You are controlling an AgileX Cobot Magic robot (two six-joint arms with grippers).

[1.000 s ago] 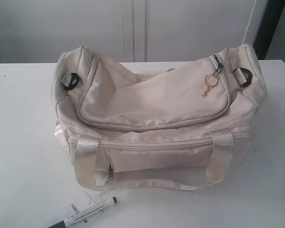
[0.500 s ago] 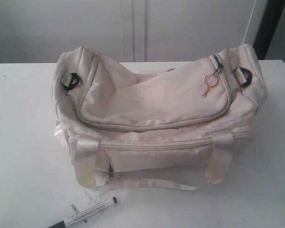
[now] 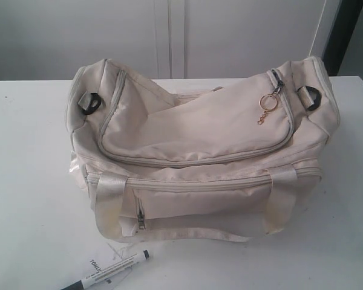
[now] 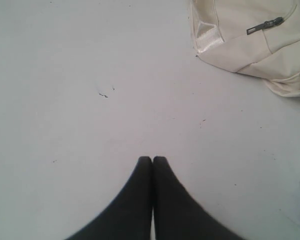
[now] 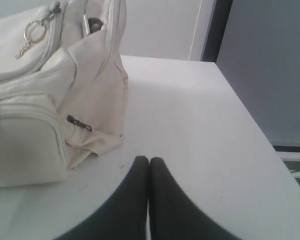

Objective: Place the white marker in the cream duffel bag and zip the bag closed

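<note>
Movement over the last second?

— Only the right tool, rising a little. The cream duffel bag sits on the bench as it did. The white marker lies where it lay, just in front of the bag's left front corner, on a paper tag.

And the tools?

— Left tool pinched shut, holding nothing, over bare bench off the bag's left front corner. Right tool likewise shut and empty, beside the bag's right end.

So nothing begun?

— I'd judge not. The top flap's zip looks closed (gold keychain hanging at the bag's right end), so it likely needs opening before the marker goes in.
</note>
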